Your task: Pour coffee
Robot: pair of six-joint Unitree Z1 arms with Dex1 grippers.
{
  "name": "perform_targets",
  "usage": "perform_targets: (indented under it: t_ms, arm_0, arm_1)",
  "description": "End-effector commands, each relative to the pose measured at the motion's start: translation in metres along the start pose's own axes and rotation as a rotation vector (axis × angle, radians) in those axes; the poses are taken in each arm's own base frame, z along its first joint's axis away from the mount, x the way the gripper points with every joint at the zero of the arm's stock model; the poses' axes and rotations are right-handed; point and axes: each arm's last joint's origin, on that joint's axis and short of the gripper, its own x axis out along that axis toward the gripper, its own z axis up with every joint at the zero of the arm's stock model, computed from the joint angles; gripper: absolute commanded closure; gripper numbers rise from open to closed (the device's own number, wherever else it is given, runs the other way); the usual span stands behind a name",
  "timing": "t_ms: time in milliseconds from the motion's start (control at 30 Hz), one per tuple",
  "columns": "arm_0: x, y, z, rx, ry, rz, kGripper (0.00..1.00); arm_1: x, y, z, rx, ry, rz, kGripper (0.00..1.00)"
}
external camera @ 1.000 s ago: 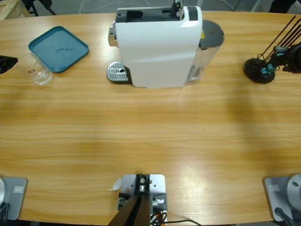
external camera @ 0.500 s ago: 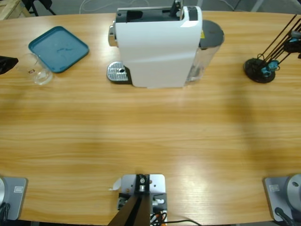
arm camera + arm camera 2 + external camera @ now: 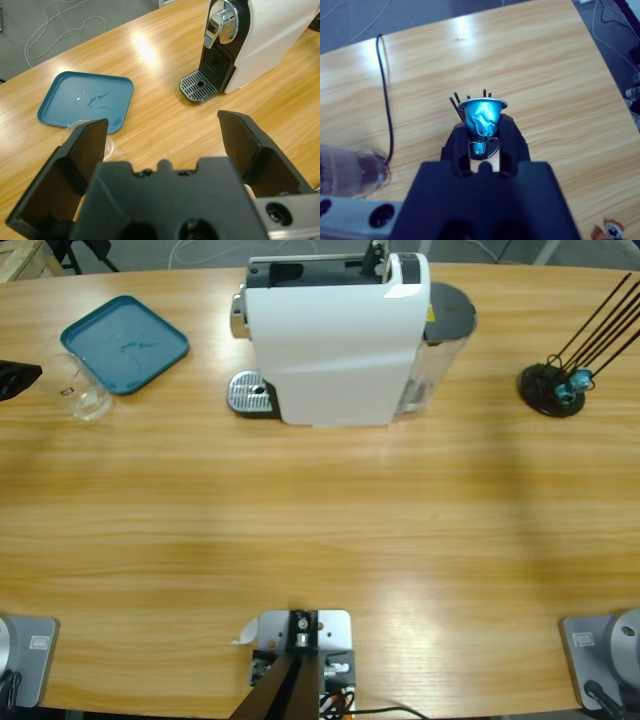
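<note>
The white coffee machine point(image 3: 335, 340) stands at the table's far middle, and its steel drip grate point(image 3: 250, 393) has nothing on it. A clear glass tumbler point(image 3: 72, 386) stands beside the blue tray point(image 3: 124, 343) at the left. No coffee shows in any view. My left gripper point(image 3: 162, 122) is open and hovers short of the tumbler point(image 3: 75, 134), the tray point(image 3: 85, 100) and the machine point(image 3: 260, 35). Only its black tip point(image 3: 12, 376) reaches into the high view. My right gripper point(image 3: 482, 131) is shut on a blue capsule point(image 3: 482, 116), held above the table.
A black capsule stand point(image 3: 550, 390) with thin rods sits at the right of the table. The machine's water tank point(image 3: 347, 170) and a black cable point(image 3: 385, 100) lie near the right gripper. Bare wood fills the table's middle and front.
The right gripper, seen by the capsule stand at the right edge a second ago, has risen out of the high view. The left gripper's tip has hardly moved.
</note>
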Motion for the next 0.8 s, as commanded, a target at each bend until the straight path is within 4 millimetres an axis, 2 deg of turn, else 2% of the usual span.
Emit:
perform_targets:
  t_ms: [33,167,267,400,533,633,800]
  arm_0:
    - [0.009,-0.002,-0.008,0.002,0.039,-0.028,0.046]
    - [0.021,-0.007,-0.006,0.007,0.077,-0.066,0.046]
    - [0.033,-0.011,-0.002,0.009,0.115,-0.105,0.041]
    - [0.036,-0.012,0.000,0.006,0.121,-0.115,0.005]
    - [0.029,-0.011,-0.002,0.005,0.103,-0.116,0.001]
    - [0.023,-0.009,-0.006,0.002,0.090,-0.114,0.009]
    - [0.020,-0.008,-0.010,0.001,0.089,-0.117,0.013]
  arm_1:
    - [-0.041,0.017,0.007,-0.188,-0.051,0.120,1.000]
    - [-0.071,0.049,-0.016,-0.603,-0.122,0.377,1.000]
    - [-0.099,0.075,-0.045,-0.958,-0.146,0.762,1.000]
    - [-0.118,0.108,-0.060,-1.166,-0.134,1.061,1.000]
    - [-0.111,0.158,-0.051,-1.284,-0.158,1.139,1.000]
    - [-0.094,0.201,-0.046,-1.367,-0.156,1.147,1.000]
    - [-0.066,0.251,-0.047,-1.448,-0.141,1.163,1.000]
